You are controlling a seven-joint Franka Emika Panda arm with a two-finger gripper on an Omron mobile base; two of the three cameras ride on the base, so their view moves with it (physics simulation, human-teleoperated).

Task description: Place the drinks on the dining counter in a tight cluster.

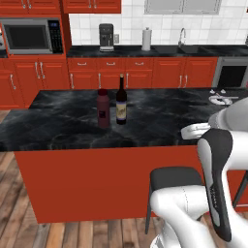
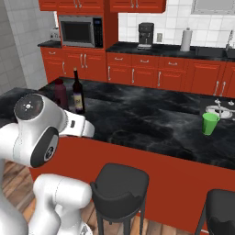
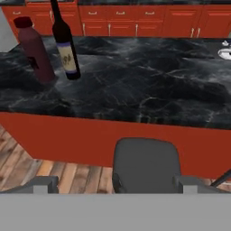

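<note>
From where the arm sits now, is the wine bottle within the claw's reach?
Probably yes. The wine bottle stands upright on the dining counter beside the maroon bottle, with bare marble in front of it; only a stool lies below the path.

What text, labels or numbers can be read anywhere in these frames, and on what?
None is legible.
Wine bottle: pale label with a dark motif, too blurred to read.
Maroon bottle: small dark patch on its front, no letters readable.
Microwave: control panel beside the door, markings too small to read.
Coffee machine: no readable marking.
</note>
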